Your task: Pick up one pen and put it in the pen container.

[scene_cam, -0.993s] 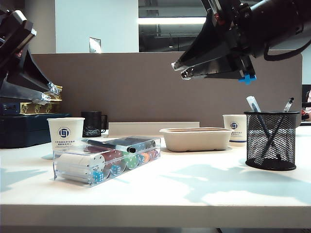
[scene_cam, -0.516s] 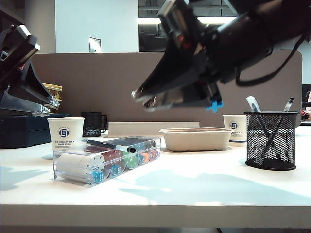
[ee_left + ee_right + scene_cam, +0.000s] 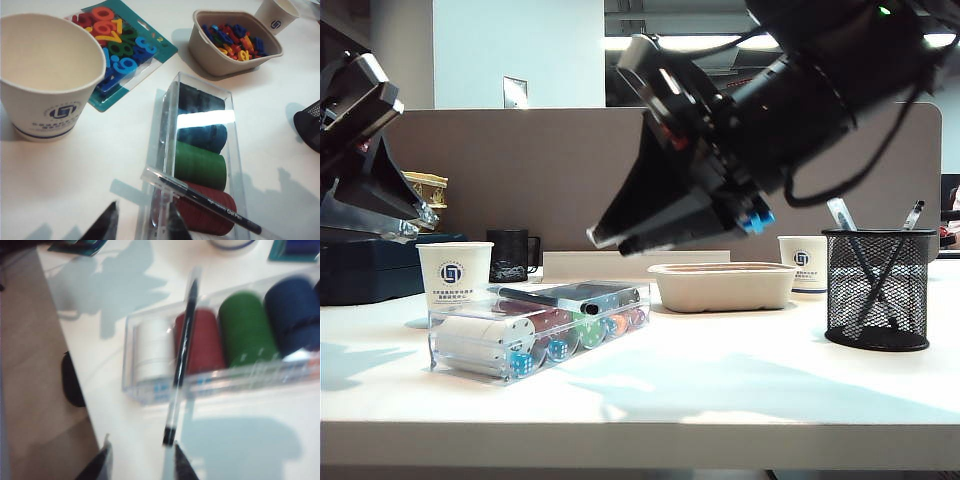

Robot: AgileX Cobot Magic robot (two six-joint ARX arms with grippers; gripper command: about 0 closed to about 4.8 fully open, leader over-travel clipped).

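Right claw (image 3: 141, 460) open, empty, above pen (image 3: 182, 357); left claw (image 3: 140, 225) open, near it.

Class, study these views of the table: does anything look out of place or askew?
Yes. The pen lies slantwise across the lid of the clear box of coloured rolls, one end past the edge, not in the pen container. The right pincer hovers open above it.

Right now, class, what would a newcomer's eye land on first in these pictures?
The right gripper, jaws apart, hangs above the clear plastic box at the table's middle. A black pen lies across that box's lid. At the far right stands the mesh pen container, already holding pens; the left gripper hovers at the left edge.
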